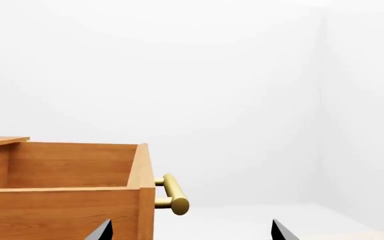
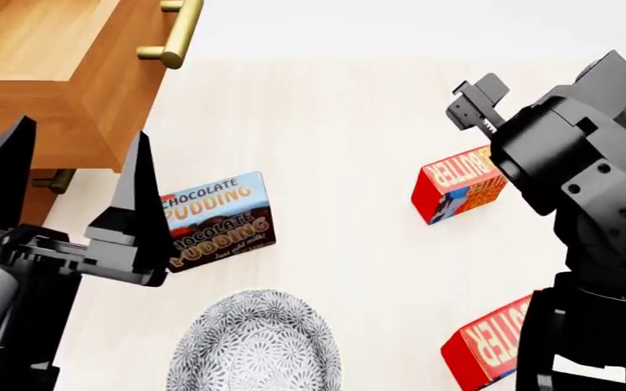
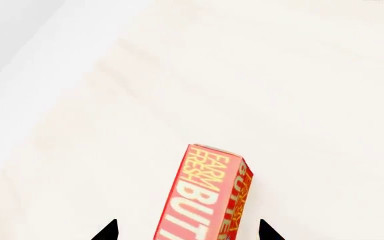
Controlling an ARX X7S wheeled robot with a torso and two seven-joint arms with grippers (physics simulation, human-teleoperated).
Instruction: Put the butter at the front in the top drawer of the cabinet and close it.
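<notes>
A red butter carton (image 3: 202,200) lies on the pale table below the spread, empty fingers of the right gripper (image 3: 188,231); likely light, stiff and smooth, it is best pinched across its narrow sides. The left gripper (image 2: 68,191), also spread, hangs beside the pulled-out top drawer (image 2: 46,73).

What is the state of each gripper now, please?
Left gripper: open, holding nothing, beside the open top drawer.
Right gripper: open, above a butter carton, not yet closed.
</notes>
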